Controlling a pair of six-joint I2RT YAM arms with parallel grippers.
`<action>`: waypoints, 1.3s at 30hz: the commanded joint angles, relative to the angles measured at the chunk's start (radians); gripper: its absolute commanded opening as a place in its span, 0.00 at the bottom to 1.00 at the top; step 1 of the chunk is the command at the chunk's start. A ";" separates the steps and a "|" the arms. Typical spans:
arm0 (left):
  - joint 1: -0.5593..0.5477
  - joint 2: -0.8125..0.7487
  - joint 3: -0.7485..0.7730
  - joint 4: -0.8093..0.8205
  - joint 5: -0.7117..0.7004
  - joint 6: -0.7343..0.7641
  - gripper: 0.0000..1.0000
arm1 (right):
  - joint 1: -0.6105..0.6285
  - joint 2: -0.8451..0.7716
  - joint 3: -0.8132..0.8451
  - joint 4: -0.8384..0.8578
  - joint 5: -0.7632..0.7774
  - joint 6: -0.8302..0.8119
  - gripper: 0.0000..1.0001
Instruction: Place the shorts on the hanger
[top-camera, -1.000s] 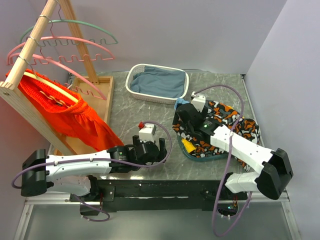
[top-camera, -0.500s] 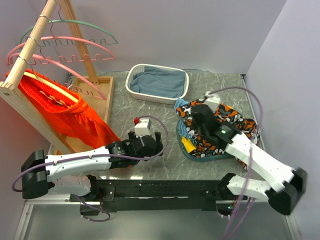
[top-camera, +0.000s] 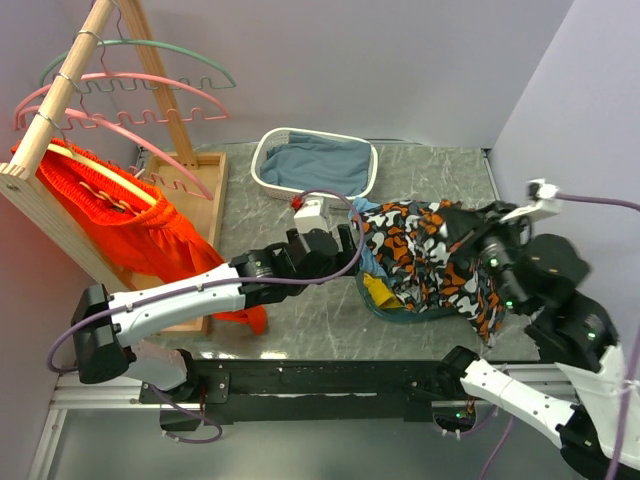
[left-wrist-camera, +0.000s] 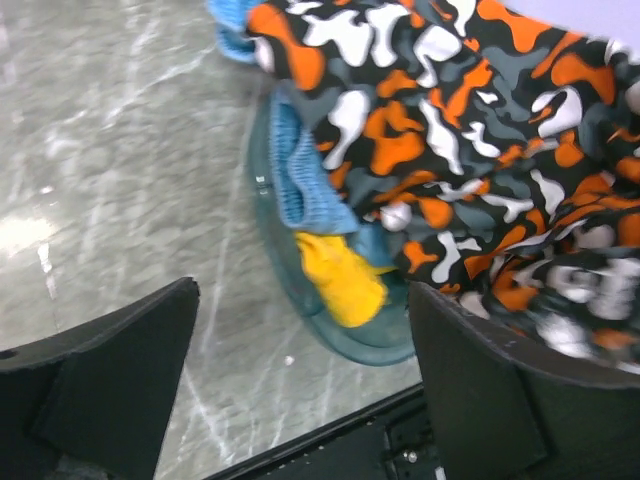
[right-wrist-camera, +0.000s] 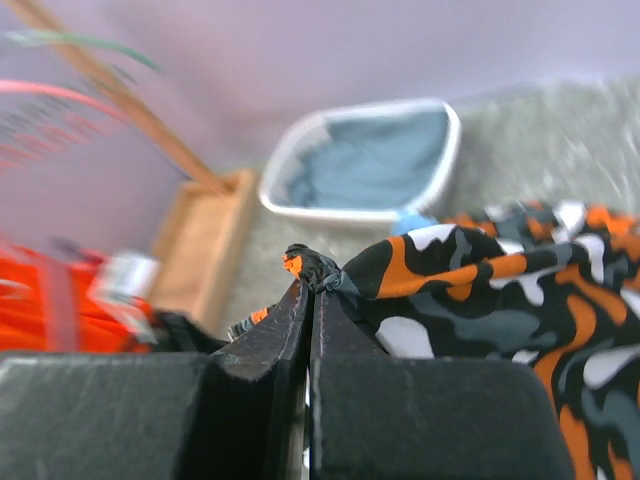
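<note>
The shorts (top-camera: 430, 260), black with orange, white and grey blobs, hang lifted above the teal tray (top-camera: 395, 312). My right gripper (top-camera: 470, 230) is shut on a pinched fold of them (right-wrist-camera: 318, 268), and the cloth drapes down to the right (right-wrist-camera: 480, 300). My left gripper (top-camera: 350, 250) stands open just left of the shorts (left-wrist-camera: 450, 130) with nothing between its fingers (left-wrist-camera: 110, 370). Two pink hangers hang on the wooden rack at the far left, an upper hanger (top-camera: 150, 78) and a lower one (top-camera: 140, 135).
A green hanger (top-camera: 150, 44) and an orange garment (top-camera: 120, 220) share the rack. A white basket (top-camera: 262, 170) with blue-grey cloth stands at the back. Yellow cloth (left-wrist-camera: 340, 275) and blue cloth (left-wrist-camera: 300, 180) lie in the tray (left-wrist-camera: 370, 345).
My right gripper shut on the shorts and pulled them up and to the right, out of the tray. My left arm reached forward to the shorts' left edge, still open.
</note>
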 joint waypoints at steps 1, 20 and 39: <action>0.004 0.000 0.053 0.033 0.095 0.077 0.87 | -0.004 0.054 0.156 0.031 -0.072 -0.087 0.00; 0.003 -0.211 -0.153 0.279 0.356 0.108 0.70 | -0.003 0.166 0.234 0.069 -0.080 -0.057 0.00; -0.002 0.092 0.068 0.302 0.356 0.298 0.69 | -0.004 0.178 0.248 0.067 -0.178 -0.055 0.00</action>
